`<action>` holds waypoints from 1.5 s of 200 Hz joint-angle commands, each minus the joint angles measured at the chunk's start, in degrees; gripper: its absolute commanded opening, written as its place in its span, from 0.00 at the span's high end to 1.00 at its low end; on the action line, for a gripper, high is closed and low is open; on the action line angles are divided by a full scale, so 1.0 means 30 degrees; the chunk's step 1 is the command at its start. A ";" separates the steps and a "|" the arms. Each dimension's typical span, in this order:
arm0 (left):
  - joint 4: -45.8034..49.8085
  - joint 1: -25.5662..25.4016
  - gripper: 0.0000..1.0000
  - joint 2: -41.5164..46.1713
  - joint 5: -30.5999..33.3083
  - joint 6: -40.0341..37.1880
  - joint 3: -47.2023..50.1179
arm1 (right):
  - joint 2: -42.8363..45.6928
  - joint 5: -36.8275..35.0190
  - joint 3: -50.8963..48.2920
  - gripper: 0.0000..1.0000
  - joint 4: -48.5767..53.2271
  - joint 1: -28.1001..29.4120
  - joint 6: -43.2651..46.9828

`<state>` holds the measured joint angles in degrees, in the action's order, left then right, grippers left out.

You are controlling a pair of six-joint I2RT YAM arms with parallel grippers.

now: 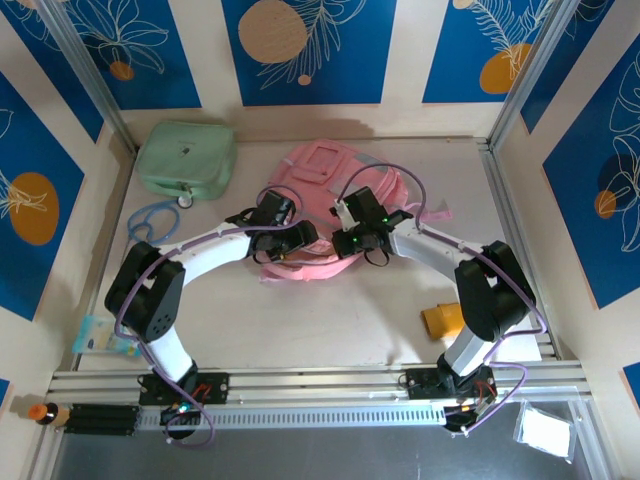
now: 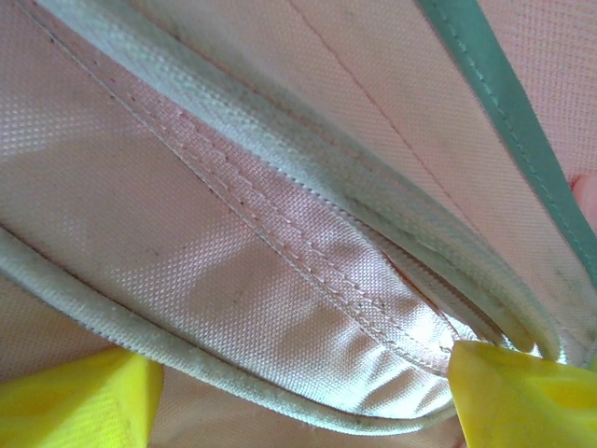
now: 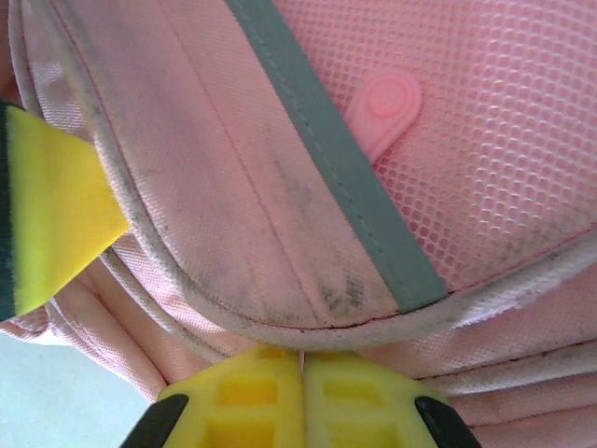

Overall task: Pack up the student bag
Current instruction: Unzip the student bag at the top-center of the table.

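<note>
Right claw (image 3: 303, 362), pressed together at the student bag's (image 3: 233, 187) rim, could slip off thin piping (image 3: 191, 301); left claw (image 2: 298, 397) gapes apart.

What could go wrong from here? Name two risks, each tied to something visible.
1. The right gripper is shut at the piped rim of the student bag; if it holds only thin fabric, that could slip.
2. The open left gripper sits close beside it, so the two might collide or snag fabric.
</note>
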<state>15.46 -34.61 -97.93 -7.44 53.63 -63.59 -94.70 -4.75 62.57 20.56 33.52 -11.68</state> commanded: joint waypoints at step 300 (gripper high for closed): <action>0.8510 -0.4902 0.51 -0.3410 0.6963 -0.4106 -0.8445 | 0.5414 0.3610 -0.4075 0.37 -0.2985 -0.5970 -1.0694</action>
<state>35.97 -48.62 -106.26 10.13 42.26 -85.45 -77.82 5.41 49.80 10.07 15.97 -42.37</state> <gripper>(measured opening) 0.512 0.626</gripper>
